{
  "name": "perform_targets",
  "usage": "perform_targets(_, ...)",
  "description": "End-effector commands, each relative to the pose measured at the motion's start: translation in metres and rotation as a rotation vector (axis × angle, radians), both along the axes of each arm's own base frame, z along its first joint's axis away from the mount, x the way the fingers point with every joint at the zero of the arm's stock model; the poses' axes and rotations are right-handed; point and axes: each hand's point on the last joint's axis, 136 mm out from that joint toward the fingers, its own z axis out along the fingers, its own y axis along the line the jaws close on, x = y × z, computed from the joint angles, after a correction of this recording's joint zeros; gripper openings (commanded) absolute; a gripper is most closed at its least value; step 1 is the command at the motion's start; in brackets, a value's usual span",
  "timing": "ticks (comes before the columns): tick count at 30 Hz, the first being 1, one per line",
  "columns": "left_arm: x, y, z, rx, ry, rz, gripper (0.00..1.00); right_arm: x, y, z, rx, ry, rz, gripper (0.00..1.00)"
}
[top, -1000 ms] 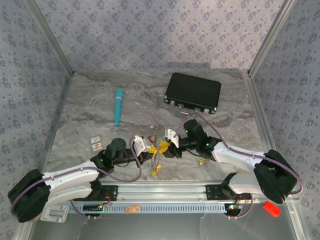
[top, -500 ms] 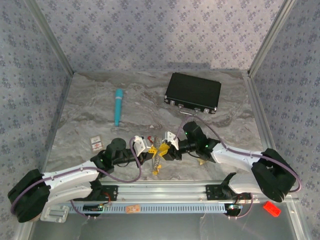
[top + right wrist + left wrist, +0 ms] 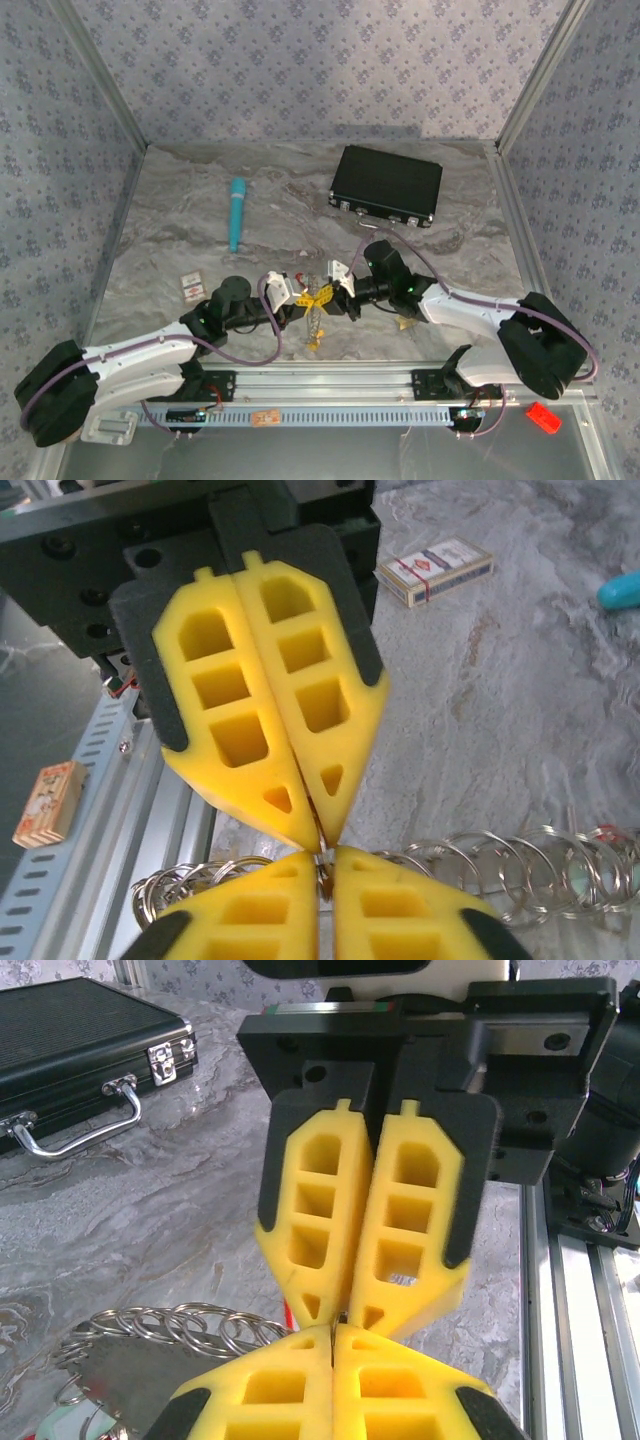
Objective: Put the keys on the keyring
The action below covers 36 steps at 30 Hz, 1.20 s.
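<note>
Low over the table near its front edge, my two grippers meet tip to tip. My left gripper [image 3: 311, 299] [image 3: 333, 1332] is shut on the thin wire of the keyring [image 3: 170, 1325], which carries a row of small silvery rings [image 3: 540, 865]. Facing it, my right gripper [image 3: 331, 295] [image 3: 325, 868] is shut on the same wire where the tips touch. Below the grippers hang the strung keys [image 3: 313, 325], ending in a yellow tag [image 3: 311, 343]. A red tag [image 3: 300, 278] shows just behind the left fingers. One yellow-tagged key [image 3: 405, 322] lies on the table under the right arm.
A black case [image 3: 386, 185] [image 3: 70, 1030] lies at the back right. A teal tube [image 3: 236, 213] lies at the back left. A small card box [image 3: 191, 288] [image 3: 434, 570] sits by the left arm. The metal rail [image 3: 330, 380] runs along the near edge.
My right gripper's jaws have closed and it has edged left against the left gripper's tips. The left arm has stayed where it was, still shut.
</note>
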Motion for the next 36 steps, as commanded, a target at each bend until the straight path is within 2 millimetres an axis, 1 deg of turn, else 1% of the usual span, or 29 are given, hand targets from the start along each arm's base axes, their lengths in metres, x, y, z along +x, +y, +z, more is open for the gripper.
perform_targets(1, -0.004, -0.003, 0.019, -0.056, -0.043, -0.033, 0.0, 0.001, 0.008, 0.014, 0.04, -0.018, 0.031, 0.02)
perform_targets(2, -0.003, -0.003, 0.018, -0.052, -0.041, -0.026, 0.0, 0.001, 0.008, 0.014, 0.039, -0.019, 0.033, 0.0)
perform_targets(4, 0.002, 0.0, 0.014, -0.035, -0.031, 0.01, 0.0, 0.0, 0.006, 0.014, 0.037, -0.02, 0.036, 0.0)
perform_targets(5, 0.003, 0.001, 0.012, -0.026, -0.024, 0.022, 0.04, 0.0, 0.006, 0.015, 0.036, -0.022, 0.039, 0.0)
perform_targets(6, 0.005, 0.002, 0.01, -0.013, -0.019, 0.034, 0.11, 0.001, 0.006, 0.015, 0.034, -0.023, 0.04, 0.0)
perform_targets(7, 0.005, 0.003, 0.008, 0.001, -0.012, 0.039, 0.15, 0.001, 0.005, 0.015, 0.031, -0.024, 0.039, 0.0)
perform_targets(8, 0.004, 0.004, 0.005, 0.012, -0.005, 0.035, 0.18, 0.001, 0.005, 0.015, 0.029, -0.023, 0.039, 0.0)
perform_targets(9, 0.003, 0.005, 0.004, 0.023, 0.0, 0.03, 0.24, 0.002, 0.004, 0.016, 0.03, -0.028, 0.041, 0.0)
perform_targets(10, 0.001, 0.006, 0.0, 0.037, 0.006, 0.026, 0.27, 0.002, 0.004, 0.017, 0.028, -0.03, 0.042, 0.0)
perform_targets(11, 0.0, 0.006, -0.001, 0.046, 0.003, 0.02, 0.28, 0.002, 0.003, 0.017, 0.025, -0.032, 0.042, 0.0)
perform_targets(14, -0.001, 0.01, -0.009, 0.092, 0.004, 0.017, 0.28, 0.0, 0.003, 0.017, 0.018, -0.033, 0.051, 0.0)
perform_targets(18, -0.001, 0.01, -0.013, 0.132, -0.006, 0.009, 0.26, -0.003, 0.003, 0.017, 0.003, -0.035, 0.067, 0.0)
perform_targets(23, 0.001, 0.007, -0.008, 0.126, -0.019, 0.002, 0.23, -0.006, 0.004, 0.014, -0.027, -0.049, 0.085, 0.0)
perform_targets(27, -0.002, 0.005, -0.005, 0.112, -0.019, -0.018, 0.23, -0.008, 0.005, 0.011, -0.055, -0.06, 0.104, 0.0)
perform_targets(32, -0.002, 0.003, -0.006, 0.124, -0.013, -0.031, 0.2, -0.011, 0.009, 0.014, -0.063, -0.073, 0.131, 0.0)
perform_targets(36, -0.003, 0.001, -0.006, 0.132, -0.014, -0.045, 0.17, -0.016, 0.011, 0.01, -0.102, -0.08, 0.163, 0.0)
